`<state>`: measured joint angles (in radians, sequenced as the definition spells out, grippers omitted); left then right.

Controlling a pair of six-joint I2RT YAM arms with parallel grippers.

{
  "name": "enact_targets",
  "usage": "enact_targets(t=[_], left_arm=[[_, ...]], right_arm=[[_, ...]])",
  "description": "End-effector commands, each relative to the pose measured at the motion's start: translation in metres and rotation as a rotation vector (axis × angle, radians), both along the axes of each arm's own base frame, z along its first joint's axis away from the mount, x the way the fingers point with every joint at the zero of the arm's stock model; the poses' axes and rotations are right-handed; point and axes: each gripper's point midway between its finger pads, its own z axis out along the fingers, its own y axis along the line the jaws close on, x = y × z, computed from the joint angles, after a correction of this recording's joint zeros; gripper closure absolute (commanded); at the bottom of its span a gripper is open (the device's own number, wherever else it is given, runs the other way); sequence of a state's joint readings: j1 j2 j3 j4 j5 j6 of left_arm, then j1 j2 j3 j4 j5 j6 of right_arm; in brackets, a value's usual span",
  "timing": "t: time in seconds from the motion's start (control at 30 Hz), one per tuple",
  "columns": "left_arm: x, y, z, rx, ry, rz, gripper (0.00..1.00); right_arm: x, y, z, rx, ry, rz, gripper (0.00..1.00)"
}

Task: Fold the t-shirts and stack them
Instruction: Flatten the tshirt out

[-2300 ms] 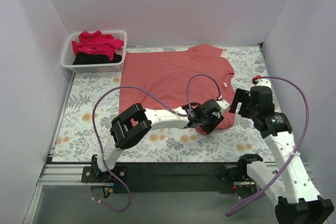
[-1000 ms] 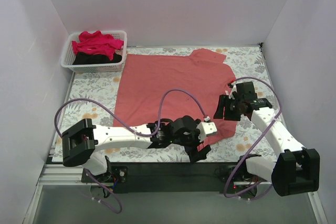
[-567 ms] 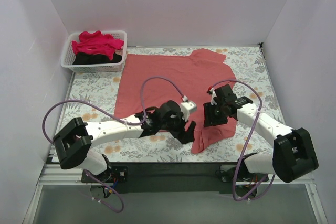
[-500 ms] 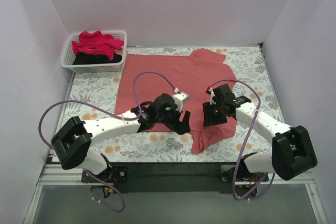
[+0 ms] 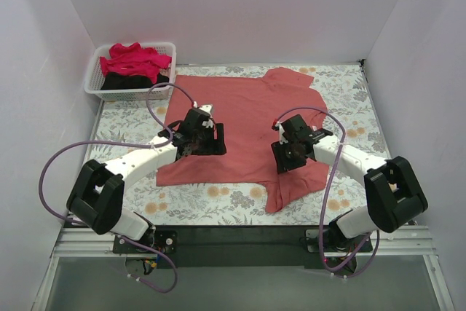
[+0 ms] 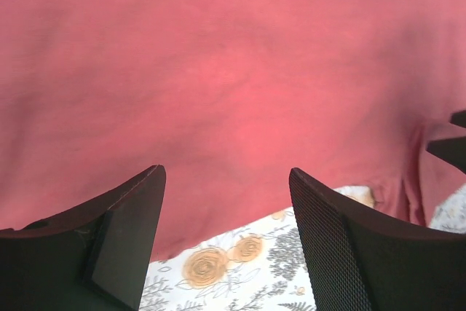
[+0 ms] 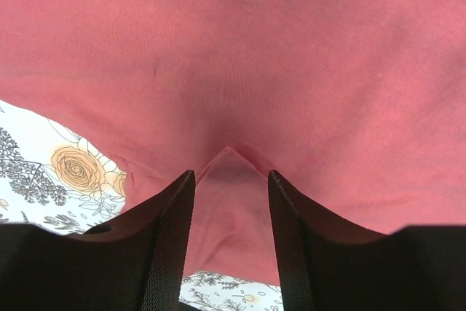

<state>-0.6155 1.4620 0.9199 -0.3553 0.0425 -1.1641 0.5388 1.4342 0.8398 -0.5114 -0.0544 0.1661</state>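
Surface (image 5: 124, 162): flat matte sheet printed with flowers, bare along the near edge
Near right corner of shirt: rumpled flap trailing toward the arms, soft and limp
Right gripper (image 5: 285, 159): jaws partly open and pressed down onto the cloth, with a small ridge bunched between them; it looks not yet clamped, probably set there to pinch up a layer
Left gripper (image 5: 211, 138): jaws wide apart, holding nothing, low over the shirt's left half, likely to match the other side for an even fold
Dusty coral-red t-shirt (image 5: 247, 103): thin knit, spread mostly smooth mid-surface
White slatted plastic basket (image 5: 129, 94): far left corner, holding the crumpled crimson-pink tee (image 5: 131, 60) over the black tee (image 5: 120, 82)
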Motion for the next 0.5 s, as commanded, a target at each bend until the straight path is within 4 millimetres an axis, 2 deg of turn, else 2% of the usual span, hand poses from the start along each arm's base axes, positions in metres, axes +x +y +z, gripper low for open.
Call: enact_targets(t=[0.0,0.27,0.33,0.47], left_arm=[[0.007,0.024,0.021,0.066,-0.051,0.054,0.33],[0.003,0.055,0.028,0.144,-0.134,0.101,0.33],[0.001,0.065,0.022,0.173,-0.139,0.126,0.33],[-0.001,0.072,0.017,0.190,-0.142,0.137,0.33]], right_arm=[[0.017,0.013,0.011,0.004,-0.061,0.045,0.49],[0.018,0.017,0.003,-0.040,-0.049,0.063,0.50],[0.019,0.015,0.001,-0.068,-0.052,0.060,0.51],[0.019,0.012,-0.006,-0.112,-0.046,0.061,0.53]])
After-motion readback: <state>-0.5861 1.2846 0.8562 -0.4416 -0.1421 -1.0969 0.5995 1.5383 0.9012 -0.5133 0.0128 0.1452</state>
